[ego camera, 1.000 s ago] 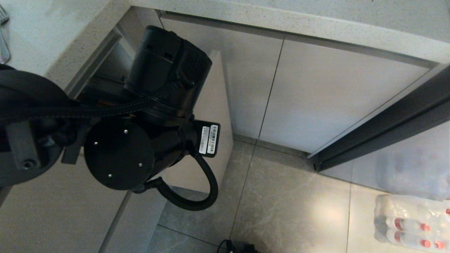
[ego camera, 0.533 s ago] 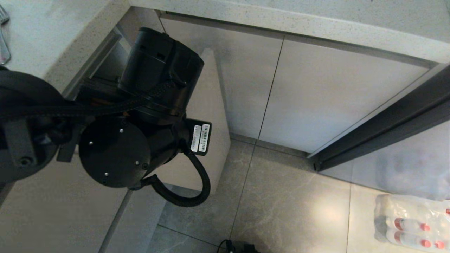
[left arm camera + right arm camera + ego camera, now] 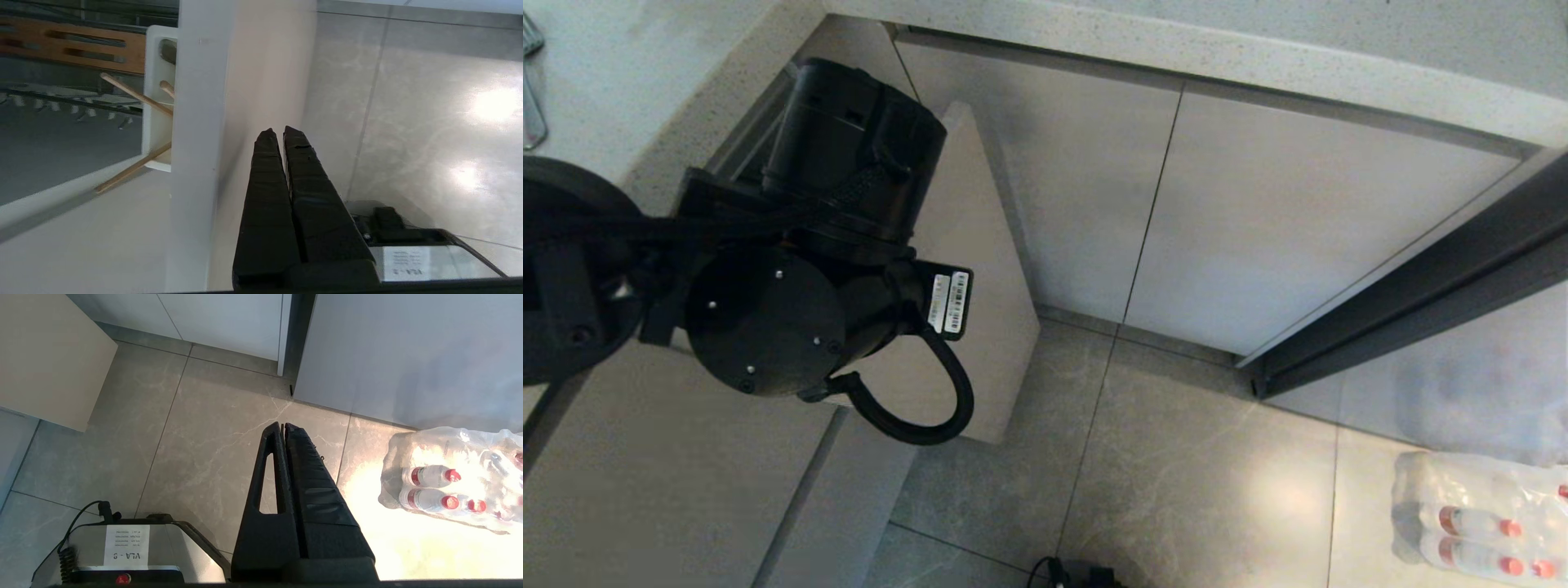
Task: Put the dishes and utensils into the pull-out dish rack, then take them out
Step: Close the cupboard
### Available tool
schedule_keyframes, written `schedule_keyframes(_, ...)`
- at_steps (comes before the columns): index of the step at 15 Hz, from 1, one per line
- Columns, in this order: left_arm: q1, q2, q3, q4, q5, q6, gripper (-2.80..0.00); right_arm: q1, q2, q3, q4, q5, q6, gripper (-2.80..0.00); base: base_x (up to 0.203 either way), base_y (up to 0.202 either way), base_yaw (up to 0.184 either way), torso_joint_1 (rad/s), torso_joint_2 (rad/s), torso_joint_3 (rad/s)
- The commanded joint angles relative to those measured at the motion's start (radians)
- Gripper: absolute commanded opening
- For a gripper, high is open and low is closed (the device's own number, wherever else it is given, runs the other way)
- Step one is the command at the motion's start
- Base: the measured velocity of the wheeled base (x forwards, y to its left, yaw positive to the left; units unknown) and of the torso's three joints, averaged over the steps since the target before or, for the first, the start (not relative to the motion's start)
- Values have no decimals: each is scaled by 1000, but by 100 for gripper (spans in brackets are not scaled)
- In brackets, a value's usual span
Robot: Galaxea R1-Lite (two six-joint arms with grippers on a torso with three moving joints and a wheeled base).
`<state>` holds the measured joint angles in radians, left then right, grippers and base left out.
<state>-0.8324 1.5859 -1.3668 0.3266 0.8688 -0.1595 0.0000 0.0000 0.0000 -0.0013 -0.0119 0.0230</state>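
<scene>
Two black arms belong to this robot, and only the left arm (image 3: 768, 269) shows in the head view, filling the left side in front of the cabinet opening under the speckled countertop (image 3: 670, 106). At the far left edge of that counter lies a silver fork (image 3: 531, 90), only partly in view. The left gripper (image 3: 281, 132) has its fingers pressed together with nothing between them, its tips against or just off the beige front panel (image 3: 261, 73) of the pull-out dish rack (image 3: 81, 102); contact cannot be judged. Behind that panel, the left wrist view shows the brown slotted wooden strip (image 3: 81, 45), chrome wires with white hooks (image 3: 73, 108), and the white utensil caddy (image 3: 157, 102) holding wooden chopsticks (image 3: 135, 96) that lean out at angles. Right of the panel come the closed cabinet doors (image 3: 1258, 204) and the grey tiled floor (image 3: 1176, 474). Further right, the right gripper (image 3: 282, 426) hangs over the floor, fingers also closed and empty, with a shrink-wrapped pack of red-capped bottles (image 3: 449, 486) on the tiles at the far right.
</scene>
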Motion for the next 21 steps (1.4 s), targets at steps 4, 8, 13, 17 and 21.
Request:
schedule_keyframes(4,40,-20,0,2,10,16,-280,0,2,0,0,0,0,-280,0,0,0,0,0,0)
schedule_keyframes(8,90,-29,-2,0,13,34,-280,0,2,0,0,0,0,-280,0,0,0,0,0,0)
schedule_keyframes(13,193,-32,9,-115,24,105,-280,0,1,0,0,0,0,-280,0,0,0,0,0,0)
schedule_keyframes(17,275,-33,67,-278,27,224,-280,0,1,0,0,0,0,-280,0,0,0,0,0,0)
schedule_keyframes(21,335,-26,78,-342,27,268,-280,0,0,0,0,0,0,-280,0,0,0,0,0,0)
